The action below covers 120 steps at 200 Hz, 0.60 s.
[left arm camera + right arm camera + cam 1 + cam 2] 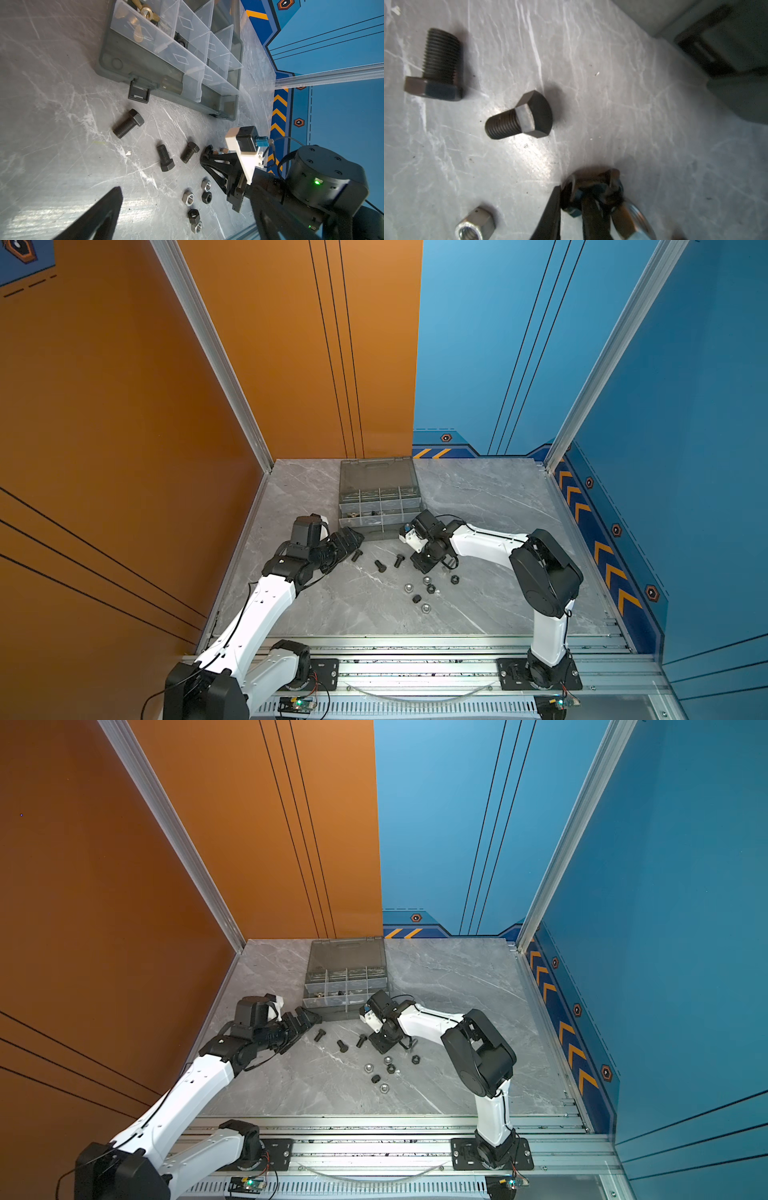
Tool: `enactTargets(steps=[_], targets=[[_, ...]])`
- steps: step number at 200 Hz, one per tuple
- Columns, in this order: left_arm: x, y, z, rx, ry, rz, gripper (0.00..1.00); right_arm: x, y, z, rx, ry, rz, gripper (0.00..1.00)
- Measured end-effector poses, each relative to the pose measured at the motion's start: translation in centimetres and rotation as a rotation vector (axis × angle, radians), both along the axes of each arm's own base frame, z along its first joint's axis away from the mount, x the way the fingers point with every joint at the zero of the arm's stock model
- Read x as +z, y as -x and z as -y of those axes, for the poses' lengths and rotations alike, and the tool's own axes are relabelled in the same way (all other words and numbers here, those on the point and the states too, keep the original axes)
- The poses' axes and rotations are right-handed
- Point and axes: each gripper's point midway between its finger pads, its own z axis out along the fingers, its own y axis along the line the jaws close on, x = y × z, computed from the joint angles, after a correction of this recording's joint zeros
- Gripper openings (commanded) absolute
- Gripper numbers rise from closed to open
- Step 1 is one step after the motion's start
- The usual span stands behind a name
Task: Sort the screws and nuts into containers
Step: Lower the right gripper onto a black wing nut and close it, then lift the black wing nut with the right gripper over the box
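Right gripper (206, 153): your jaws are pinched on a black hex nut (593, 182), low over the marble table (490, 497).
Left gripper (352, 538): spread and empty, just beside the organiser case (116, 62), at its front corner.
Black bolts (128, 123): three, loose on the table between your grippers.
Loose nuts (188, 198): silver and black, scattered nearer the arm bases.
Brass wing nuts (145, 12): in a corner compartment.

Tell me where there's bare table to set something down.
Bare: the table right of the organiser case toward the blue wall, left of it toward the orange wall, and the strip between the nuts and the front rail. Crowded: before the case, black bolts and nuts.
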Motion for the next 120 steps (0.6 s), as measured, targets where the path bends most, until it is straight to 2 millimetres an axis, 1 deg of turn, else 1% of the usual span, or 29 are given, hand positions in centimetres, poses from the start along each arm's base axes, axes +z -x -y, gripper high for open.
enactTargets(steps=[45, 99, 120], targets=[[-0.1, 0.0, 0.0, 0.0, 0.0, -0.002, 0.98, 0.0, 0.1, -0.1, 0.001, -0.007, -0.005, 0.0], [-0.1, 0.0, 0.0, -0.001, 0.0, -0.002, 0.98, 0.2, 0.7, -0.8, 0.023, -0.048, -0.037, 0.0], [0.0, 0.0, 0.0, -0.002, 0.002, -0.002, 0.98, 1.1, 1.1, -1.4, 0.04, -0.092, -0.051, 0.0]])
